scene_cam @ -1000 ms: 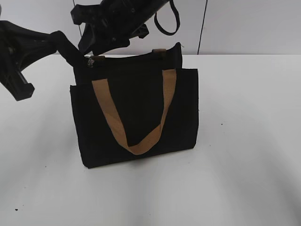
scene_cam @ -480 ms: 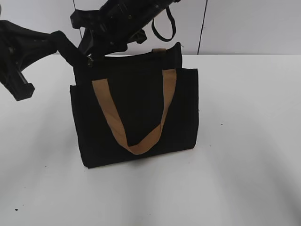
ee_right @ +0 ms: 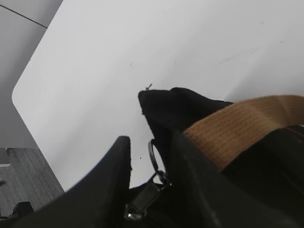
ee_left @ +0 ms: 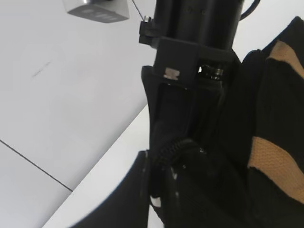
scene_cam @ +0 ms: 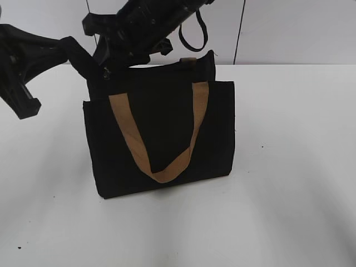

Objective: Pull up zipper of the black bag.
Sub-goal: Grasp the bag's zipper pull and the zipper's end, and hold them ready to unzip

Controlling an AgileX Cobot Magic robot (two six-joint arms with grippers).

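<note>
The black bag (scene_cam: 158,130) stands on the counter (scene_cam: 289,167). My left gripper (ee_left: 164,187) pinches its corner; the right gripper (ee_right: 149,183) straddles the zipper (ee_right: 145,197), jaws unclosed. I should clamp squarely, then draw steadily along the teeth.

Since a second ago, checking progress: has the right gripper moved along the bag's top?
No. The right gripper stayed at about the same spot on the bag top, hiding the left tan tab; the right tab stays put.

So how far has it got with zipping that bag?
Done: the left gripper pinches the black bag at its top corner. In hand: the right gripper straddles the zipper pull, not clearly clamped. Left: the whole pull along the top edge.
</note>
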